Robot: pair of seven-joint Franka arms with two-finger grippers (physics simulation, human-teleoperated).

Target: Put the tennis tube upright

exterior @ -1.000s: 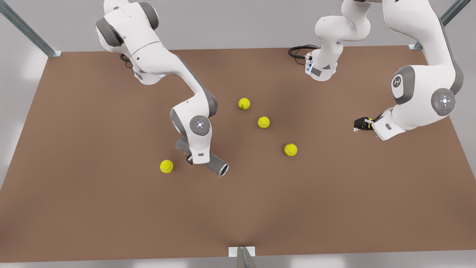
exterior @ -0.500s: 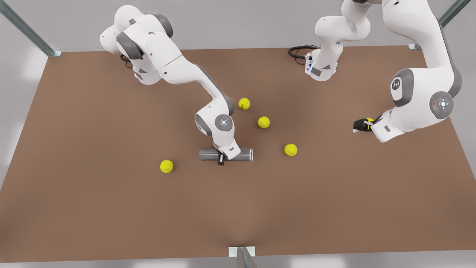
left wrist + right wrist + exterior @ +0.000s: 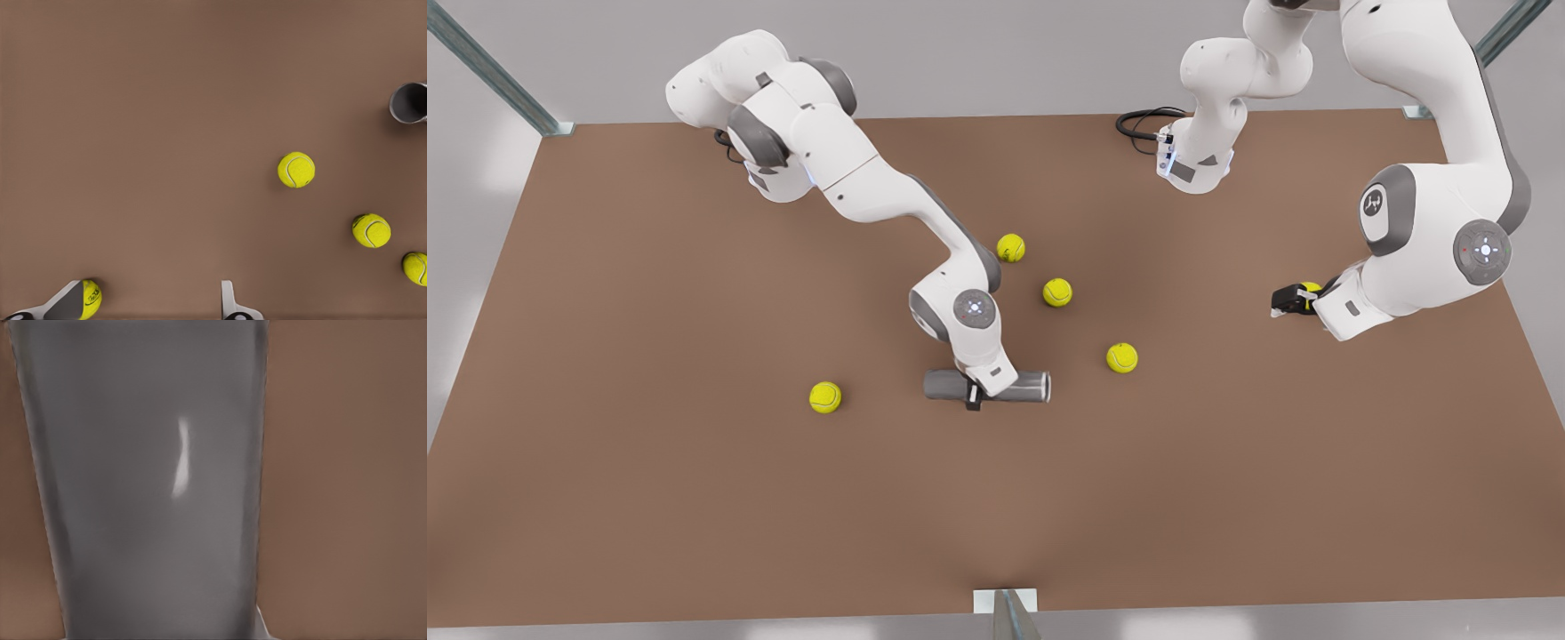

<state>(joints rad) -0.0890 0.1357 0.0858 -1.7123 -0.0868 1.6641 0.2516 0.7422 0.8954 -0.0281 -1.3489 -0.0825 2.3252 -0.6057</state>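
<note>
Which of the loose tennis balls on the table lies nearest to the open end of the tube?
The ball toward the front view's right of the tube, just beyond its silvery rim; the others lie farther off.

A brown table (image 3: 694, 498) carries four loose tennis balls (image 3: 825, 396) and the horizontal tennis tube (image 3: 1032, 387).

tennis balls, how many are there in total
5. Four lie loose on the table: one toward the front view's left of the tennis tube, three beyond its rim end. A fifth sits at the left gripper.
</note>
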